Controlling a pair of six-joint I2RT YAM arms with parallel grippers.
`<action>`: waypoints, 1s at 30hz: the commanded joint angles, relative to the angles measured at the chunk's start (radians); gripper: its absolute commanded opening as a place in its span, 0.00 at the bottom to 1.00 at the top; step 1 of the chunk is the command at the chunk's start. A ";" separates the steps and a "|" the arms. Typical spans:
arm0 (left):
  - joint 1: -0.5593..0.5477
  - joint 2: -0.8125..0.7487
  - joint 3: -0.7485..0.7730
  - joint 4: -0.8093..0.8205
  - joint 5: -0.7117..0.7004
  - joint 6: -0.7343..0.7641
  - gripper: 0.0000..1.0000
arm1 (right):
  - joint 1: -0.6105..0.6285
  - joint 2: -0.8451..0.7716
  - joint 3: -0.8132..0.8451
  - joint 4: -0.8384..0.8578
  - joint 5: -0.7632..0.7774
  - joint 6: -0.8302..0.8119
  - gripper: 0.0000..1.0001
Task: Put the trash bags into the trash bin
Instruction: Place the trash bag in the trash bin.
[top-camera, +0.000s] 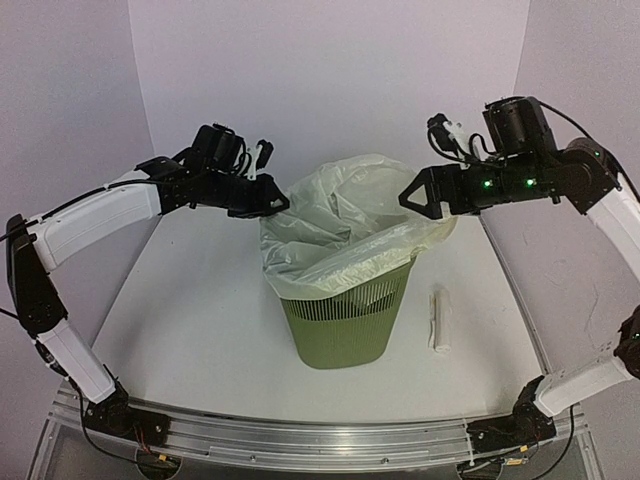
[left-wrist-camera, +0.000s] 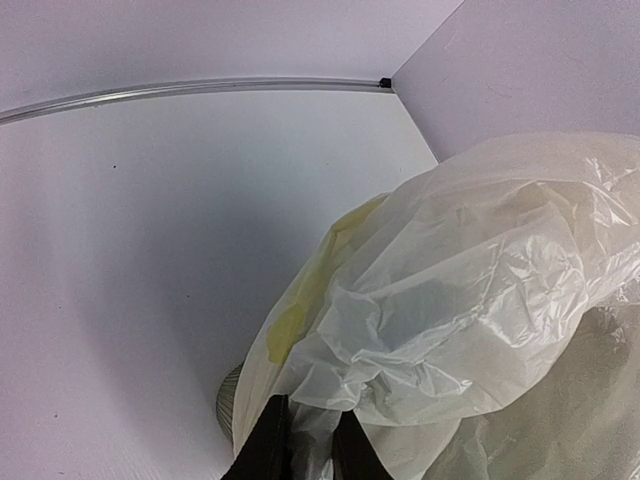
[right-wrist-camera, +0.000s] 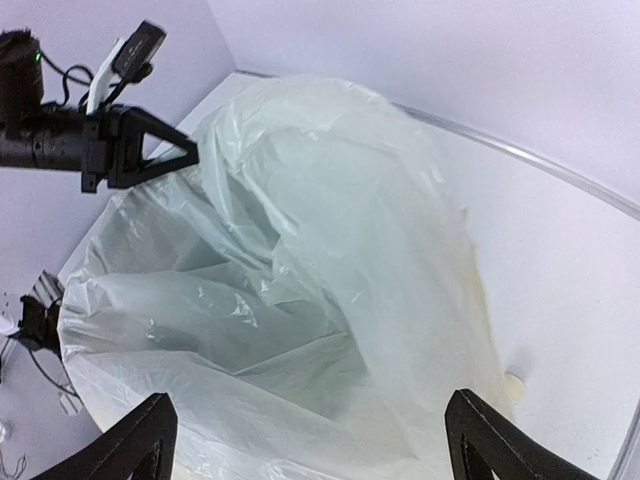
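Rim of trash bin (top-camera: 345, 330) under trash bag (top-camera: 350, 215)

The left arm (top-camera: 100, 215) and right arm (top-camera: 622, 215) have white shells on the long links and black joints. The left gripper (top-camera: 275, 203) and right gripper (top-camera: 412, 198) are black, with triangle-shaped fingers. Green lights (top-camera: 487, 184) glow on the right wrist. Black cables (top-camera: 452, 140) loop above it.

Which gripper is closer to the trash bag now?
Left. The left gripper is shut on the trash bag, pinching film at its left edge; the right gripper hangs open just over its right side, gripping nothing.
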 joint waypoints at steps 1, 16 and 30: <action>-0.007 0.040 0.024 -0.007 0.010 0.018 0.11 | -0.003 -0.104 -0.035 0.082 0.182 0.088 0.93; -0.007 0.026 0.007 -0.004 0.013 0.020 0.15 | -0.006 -0.161 -0.275 0.112 0.176 0.421 0.86; -0.007 0.010 -0.019 -0.015 -0.067 -0.022 0.09 | -0.006 -0.291 -0.436 0.173 -0.055 0.549 0.00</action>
